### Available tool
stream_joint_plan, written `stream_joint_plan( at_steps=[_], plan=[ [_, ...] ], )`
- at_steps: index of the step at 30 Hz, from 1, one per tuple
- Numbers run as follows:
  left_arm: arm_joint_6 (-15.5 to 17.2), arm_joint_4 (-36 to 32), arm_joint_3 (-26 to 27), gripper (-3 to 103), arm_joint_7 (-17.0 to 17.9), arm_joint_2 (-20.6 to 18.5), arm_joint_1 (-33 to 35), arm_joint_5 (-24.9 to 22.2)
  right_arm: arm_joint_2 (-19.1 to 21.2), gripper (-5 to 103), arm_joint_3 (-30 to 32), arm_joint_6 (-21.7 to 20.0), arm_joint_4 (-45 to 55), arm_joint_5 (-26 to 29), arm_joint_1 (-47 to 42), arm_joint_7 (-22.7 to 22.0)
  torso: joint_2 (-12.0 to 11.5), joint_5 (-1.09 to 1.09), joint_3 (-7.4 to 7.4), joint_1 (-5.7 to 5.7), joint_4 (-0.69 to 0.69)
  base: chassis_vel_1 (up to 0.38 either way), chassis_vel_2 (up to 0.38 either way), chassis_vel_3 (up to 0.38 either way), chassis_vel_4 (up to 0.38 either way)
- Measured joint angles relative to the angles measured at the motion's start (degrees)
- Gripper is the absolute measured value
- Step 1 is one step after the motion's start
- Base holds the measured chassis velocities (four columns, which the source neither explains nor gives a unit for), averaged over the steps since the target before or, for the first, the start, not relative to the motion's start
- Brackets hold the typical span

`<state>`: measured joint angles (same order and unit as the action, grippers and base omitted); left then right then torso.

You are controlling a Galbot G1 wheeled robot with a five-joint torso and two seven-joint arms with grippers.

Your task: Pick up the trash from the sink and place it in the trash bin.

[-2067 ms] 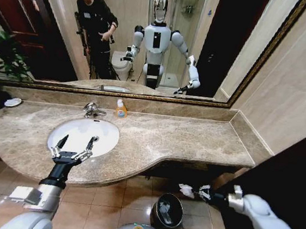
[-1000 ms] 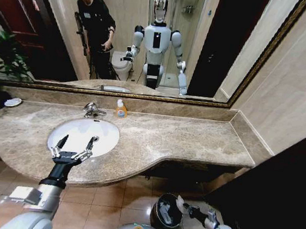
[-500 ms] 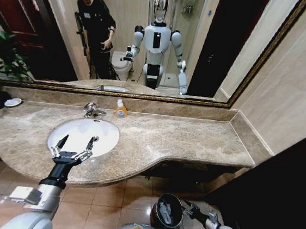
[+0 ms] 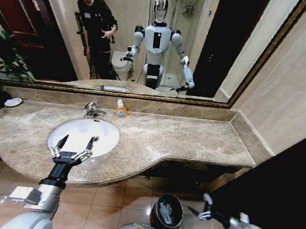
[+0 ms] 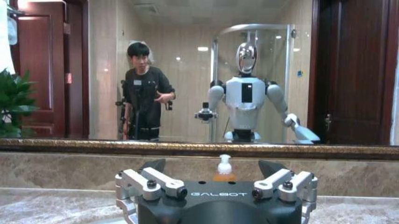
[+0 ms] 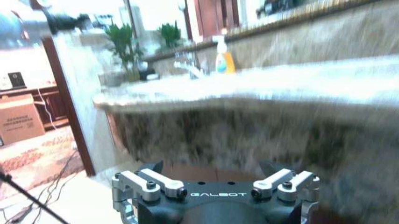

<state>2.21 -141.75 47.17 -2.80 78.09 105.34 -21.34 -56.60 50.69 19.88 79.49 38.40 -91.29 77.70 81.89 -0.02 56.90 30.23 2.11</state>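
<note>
The white oval sink (image 4: 88,131) is set in the marble counter, and no trash shows in its basin. My left gripper (image 4: 74,144) hovers open over the basin's front rim; the left wrist view looks past its spread fingers (image 5: 154,165) to the mirror. The small dark trash bin (image 4: 160,203) stands on the floor tiles in front of the counter, with white trash (image 4: 166,214) lying inside. My right gripper (image 4: 198,205) is open and holds nothing, just right of the bin and apart from it. Its fingers (image 6: 151,167) point at the counter's underside.
A chrome tap (image 4: 91,109) and an orange-yellow soap bottle (image 4: 120,109) stand behind the basin. The counter edge (image 4: 153,161) stops short of the bin. A dark panel (image 4: 282,188) closes in the right side. A plant (image 4: 3,55) stands at far left.
The right gripper carried a crumpled white piece down to the bin, reached its rim, and has now drawn back to the right, empty. The left arm has not moved.
</note>
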Motion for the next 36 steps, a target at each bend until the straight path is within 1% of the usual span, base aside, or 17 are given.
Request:
stream_joint_plan(
  at_steps=[5,7,8,9,10,11,12,13,14,15,16,18,19,23,27,31,36],
  plan=[
    [0.00,0.00,0.00,100,0.00,0.00,0.00,0.00,-0.12,100,5.32,-2.41,6.50,3.57,-4.31,0.83,0.00,0.01,0.00,0.00,-0.03,0.000,0.000,0.000,0.000],
    [0.00,0.00,0.00,100,0.00,0.00,0.00,0.00,-0.11,100,6.44,-3.69,11.28,4.60,-4.74,-7.99,0.01,0.01,0.00,-0.01,-0.02,0.000,0.000,0.000,0.000],
    [0.00,0.00,0.01,100,0.01,0.00,0.00,0.00,-0.11,100,5.85,-3.75,13.39,4.58,-4.14,-15.58,0.01,0.02,0.00,0.00,-0.02,0.000,0.000,0.000,0.000],
    [0.00,0.00,0.00,100,-0.02,0.00,0.00,0.00,-0.21,100,5.13,-3.73,14.75,4.53,-3.39,-20.42,0.01,0.00,0.00,0.00,-0.01,0.000,0.000,0.000,0.000],
    [0.00,0.00,0.00,100,-0.02,0.00,0.00,0.00,-0.21,100,5.13,-3.73,14.75,4.53,-3.39,-20.42,0.01,0.00,0.00,0.00,-0.01,0.000,0.000,0.000,0.000],
    [0.00,0.00,0.00,100,-0.01,0.00,0.00,0.00,-1.01,100,3.37,-4.08,17.81,3.70,-1.18,-30.77,0.01,0.04,0.01,0.00,0.01,0.000,0.000,0.000,0.000],
    [0.00,0.00,0.00,100,0.00,0.00,0.00,0.00,-1.79,100,2.49,-4.91,19.91,2.42,0.50,-38.29,0.01,0.07,0.01,0.00,0.03,0.000,0.000,0.000,0.000],
    [0.00,0.00,0.00,100,0.00,0.00,0.00,0.00,-2.43,100,2.19,-5.87,21.52,1.30,1.56,-43.10,0.00,0.03,0.01,0.01,0.04,0.000,0.000,0.000,0.000],
    [0.00,0.00,0.00,100,0.00,0.00,0.00,0.00,-2.43,100,2.19,-5.87,21.52,1.30,1.56,-43.10,0.00,0.03,0.01,0.01,0.04,0.000,0.000,0.000,0.000],
    [0.00,0.00,0.00,100,0.00,0.00,0.00,0.00,-3.16,100,1.99,-7.23,23.41,0.14,2.51,-47.85,0.00,0.02,0.01,0.01,0.04,0.000,0.000,0.000,0.000],
    [0.00,0.00,0.00,100,0.00,0.00,0.00,0.00,-4.69,100,1.68,-10.45,27.69,-1.68,3.75,-55.47,0.00,0.00,0.01,0.01,0.02,0.000,0.000,0.000,0.000],
    [0.00,0.00,0.00,100,0.00,0.00,0.00,0.00,-6.20,100,1.23,-14.49,32.38,-3.06,4.20,-61.58,0.00,0.01,0.01,0.01,0.01,0.000,0.000,0.000,0.000],
    [0.00,0.00,0.00,100,0.00,0.00,0.00,0.00,-6.20,100,1.23,-14.49,32.38,-3.06,4.20,-61.58,0.00,0.01,0.01,0.01,0.01,0.000,0.000,0.000,0.000],
    [0.00,0.00,0.00,100,0.00,0.00,0.00,0.00,-8.81,100,-0.60,-25.57,45.00,-5.04,0.53,-71.68,0.00,0.01,0.01,0.00,0.00,0.000,0.000,0.000,0.000],
    [0.00,0.00,0.00,100,-0.01,0.00,0.00,0.00,-10.62,100,-1.62,-29.81,52.87,-5.86,-3.56,-76.81,0.00,-0.01,0.00,0.00,0.00,0.000,0.000,0.000,0.000],
    [0.00,0.00,0.00,100,0.00,0.00,0.00,0.00,-12.36,100,-2.69,-32.45,57.94,-6.37,-7.97,-79.67,0.01,0.00,0.00,0.00,-0.01,0.000,0.000,0.000,0.000],
    [0.00,0.00,0.00,100,0.00,0.00,0.00,0.00,-13.97,100,-4.23,-32.73,58.29,-8.24,-9.05,-81.05,0.01,0.01,0.00,-0.01,0.00,0.000,0.000,0.000,0.000]
  ],
)
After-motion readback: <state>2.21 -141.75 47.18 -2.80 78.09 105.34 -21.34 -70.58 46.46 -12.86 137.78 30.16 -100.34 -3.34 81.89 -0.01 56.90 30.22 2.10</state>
